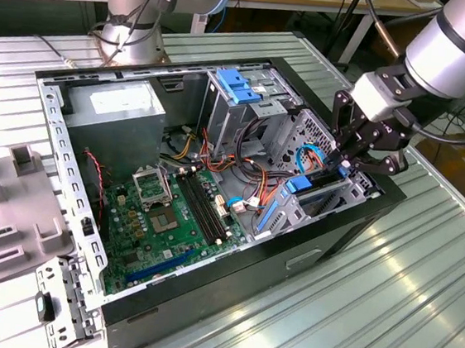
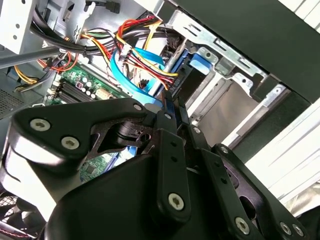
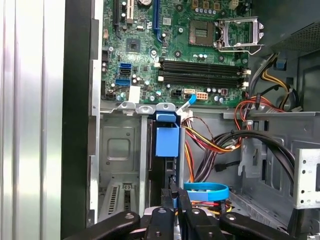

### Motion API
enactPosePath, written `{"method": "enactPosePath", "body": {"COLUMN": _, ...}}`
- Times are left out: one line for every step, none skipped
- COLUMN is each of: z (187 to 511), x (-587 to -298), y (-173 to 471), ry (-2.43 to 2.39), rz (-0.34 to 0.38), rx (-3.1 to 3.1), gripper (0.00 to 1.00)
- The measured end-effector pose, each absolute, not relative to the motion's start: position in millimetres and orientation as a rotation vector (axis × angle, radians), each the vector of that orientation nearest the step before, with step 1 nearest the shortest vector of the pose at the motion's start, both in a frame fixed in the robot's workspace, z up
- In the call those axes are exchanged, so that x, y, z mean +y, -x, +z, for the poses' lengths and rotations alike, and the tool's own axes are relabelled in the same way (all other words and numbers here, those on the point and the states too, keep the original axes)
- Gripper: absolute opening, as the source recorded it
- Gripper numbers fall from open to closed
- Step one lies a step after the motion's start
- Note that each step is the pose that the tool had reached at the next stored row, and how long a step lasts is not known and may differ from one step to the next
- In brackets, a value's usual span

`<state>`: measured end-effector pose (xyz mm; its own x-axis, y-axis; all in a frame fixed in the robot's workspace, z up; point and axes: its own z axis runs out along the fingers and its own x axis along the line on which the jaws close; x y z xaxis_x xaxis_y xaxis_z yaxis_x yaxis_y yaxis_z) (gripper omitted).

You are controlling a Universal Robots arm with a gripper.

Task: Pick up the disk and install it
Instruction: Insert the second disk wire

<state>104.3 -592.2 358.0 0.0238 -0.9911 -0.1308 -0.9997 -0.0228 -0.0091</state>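
The disk (image 3: 167,141), a dark drive in a bright blue carrier, stands on edge in a slot of the metal drive cage (image 3: 120,150) at the front corner of the open computer case (image 1: 231,265). In the exterior view the disk (image 1: 317,198) sits low in that cage at the case's right end. My gripper (image 1: 343,167) hangs right above it. In both wrist views the black fingers (image 3: 181,202) meet on the disk's thin blue upper edge (image 2: 166,104). My gripper (image 3: 175,199) is shut on the disk.
Bundled red, yellow and black cables (image 3: 220,145) and a blue cable loop (image 3: 206,190) crowd one side of the slot. An open bay (image 3: 119,195) lies on its other side. The motherboard (image 1: 161,216), power supply (image 1: 115,108), a ribbed blue latch (image 1: 238,85) and a second arm's base (image 1: 136,23) lie beyond.
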Motion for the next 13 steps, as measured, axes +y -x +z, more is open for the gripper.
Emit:
{"method": "enactPosePath", "body": {"z": 357.4, "x": -591.4, "y": -103.9, "ry": 2.175, "rz": 0.133, "rx": 2.125, "gripper": 0.16}}
{"method": "enactPosePath", "body": {"z": 356.8, "x": -591.2, "y": -103.5, "ry": 2.175, "rz": 0.133, "rx": 2.124, "gripper": 0.16}}
{"method": "enactPosePath", "body": {"z": 355.8, "x": -591.2, "y": -103.0, "ry": 2.175, "rz": 0.133, "rx": 2.124, "gripper": 0.16}}
{"method": "enactPosePath", "body": {"z": 355.2, "x": -591.2, "y": -102.9, "ry": 2.175, "rz": 0.133, "rx": 2.124, "gripper": 0.16}}
{"method": "enactPosePath", "body": {"z": 354.2, "x": -591.2, "y": -102.7, "ry": 2.175, "rz": 0.133, "rx": 2.124, "gripper": 0.16}}
{"method": "enactPosePath", "body": {"z": 353.2, "x": -591.2, "y": -102.6, "ry": 2.175, "rz": 0.133, "rx": 2.124, "gripper": 0.16}}
{"method": "enactPosePath", "body": {"z": 352.6, "x": -591.2, "y": -102.5, "ry": 2.175, "rz": 0.133, "rx": 2.124, "gripper": 0.16}}
{"method": "enactPosePath", "body": {"z": 351.8, "x": -591.2, "y": -102.4, "ry": 2.175, "rz": 0.133, "rx": 2.125, "gripper": 0.16}}
{"method": "enactPosePath", "body": {"z": 350.7, "x": -591.2, "y": -102.3, "ry": 2.175, "rz": 0.133, "rx": 2.124, "gripper": 0.16}}
{"method": "enactPosePath", "body": {"z": 349.7, "x": -591.2, "y": -102.1, "ry": 2.175, "rz": 0.133, "rx": 2.125, "gripper": 0.16}}
{"method": "enactPosePath", "body": {"z": 348.9, "x": -591.2, "y": -101.9, "ry": 2.175, "rz": 0.133, "rx": 2.124, "gripper": 0.16}}
{"method": "enactPosePath", "body": {"z": 348.3, "x": -591.2, "y": -101.7, "ry": 2.175, "rz": 0.134, "rx": 2.124, "gripper": 0.16}}
{"method": "enactPosePath", "body": {"z": 347.7, "x": -591.2, "y": -101.5, "ry": 2.175, "rz": 0.134, "rx": 2.124, "gripper": 0.16}}
